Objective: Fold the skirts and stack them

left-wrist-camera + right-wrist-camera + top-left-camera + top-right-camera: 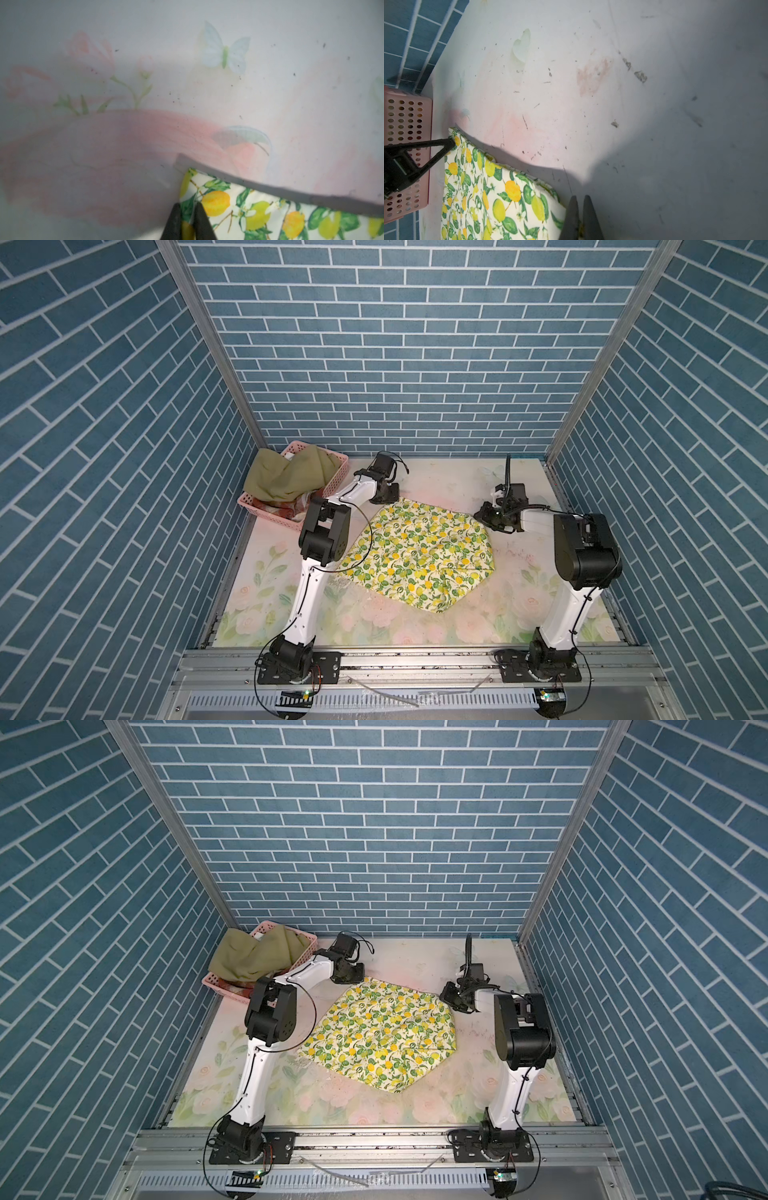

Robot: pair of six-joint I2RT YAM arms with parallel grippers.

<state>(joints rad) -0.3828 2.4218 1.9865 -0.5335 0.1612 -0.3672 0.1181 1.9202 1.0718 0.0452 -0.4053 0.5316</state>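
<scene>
Evenly bright; wrist views soft, shadowed, blurred.

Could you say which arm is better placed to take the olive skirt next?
Left: the left end effector is beside the pink basket; the right end effector sits at the lemon skirt's far right corner.

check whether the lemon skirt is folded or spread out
Spread out. The lemon skirt lies as one broad sheet on the table covering; the left gripper and right gripper are each shut on a far corner.
</scene>
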